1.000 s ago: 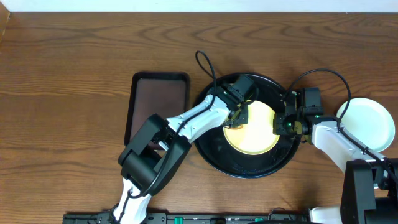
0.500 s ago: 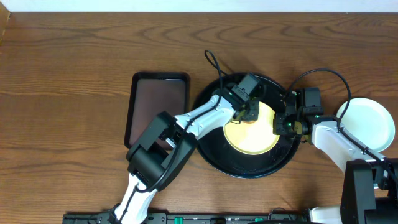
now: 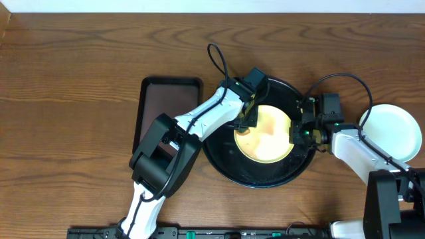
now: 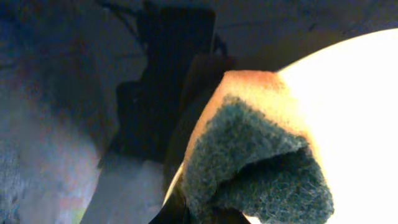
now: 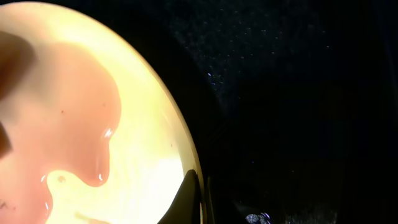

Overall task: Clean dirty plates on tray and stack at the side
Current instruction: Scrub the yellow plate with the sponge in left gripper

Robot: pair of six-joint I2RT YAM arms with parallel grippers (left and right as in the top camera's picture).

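Risk noted: the glossy, round, shallow yellow plate [image 3: 265, 136], lying in the rimmed black tray [image 3: 260, 179] with its right edge pinched by the right fingers [image 5: 189, 198], may skid on that slick surface if the left fingers [image 3: 247, 119], clamped on the folded, coarse green-faced sponge [image 4: 255, 162], press sideways.

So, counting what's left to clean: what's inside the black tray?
The tray holds one yellow plate, wet with a pinkish film. The left tool holds a sponge over part of its rim; anything under the plate is hidden.
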